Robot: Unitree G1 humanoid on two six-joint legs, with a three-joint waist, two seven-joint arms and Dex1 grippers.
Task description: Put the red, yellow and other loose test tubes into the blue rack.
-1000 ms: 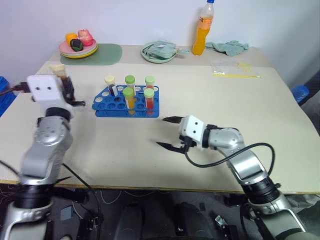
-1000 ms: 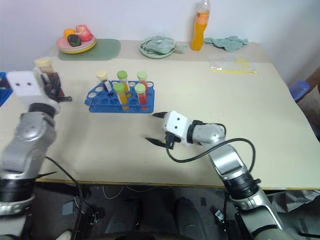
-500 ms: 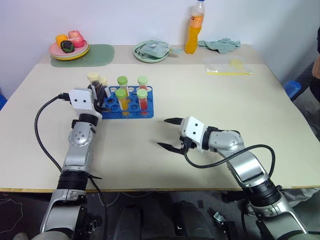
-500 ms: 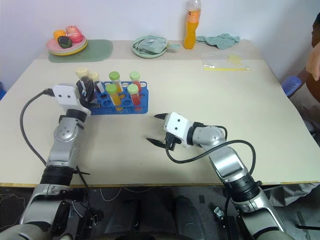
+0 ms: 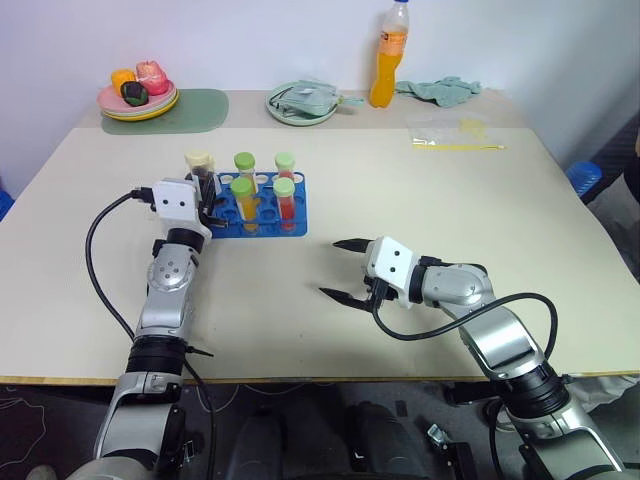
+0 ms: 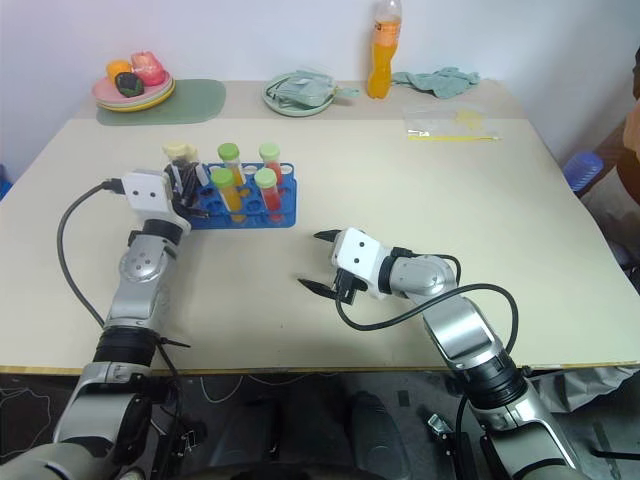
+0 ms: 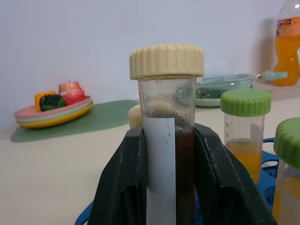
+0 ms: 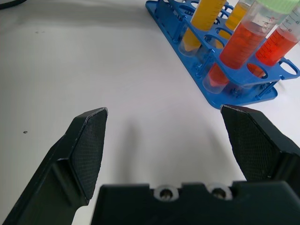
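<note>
The blue rack [image 5: 262,226] stands left of the table's middle with several capped tubes upright in it, yellow [image 5: 241,192] and red [image 5: 284,192] ones with green caps. My left gripper [image 5: 206,188] is at the rack's left end, shut on a dark brown test tube [image 7: 165,98] with a cream cap and a white label, held upright. Another cream cap [image 7: 135,117] shows just behind it. My right gripper [image 5: 341,269] hovers open over bare table to the right of the rack [image 8: 243,91], with nothing between its fingers.
Along the back edge stand an orange drink bottle [image 5: 386,60], a green plate [image 5: 304,104] with a cloth, and a plate of fruit [image 5: 137,97] on a green mat. A teal cloth [image 5: 441,88] and a clear bag [image 5: 456,136] lie back right.
The camera view shifted. My left gripper carried the brown tube down and in to the rack's left end. The right gripper stayed open and hardly moved.
</note>
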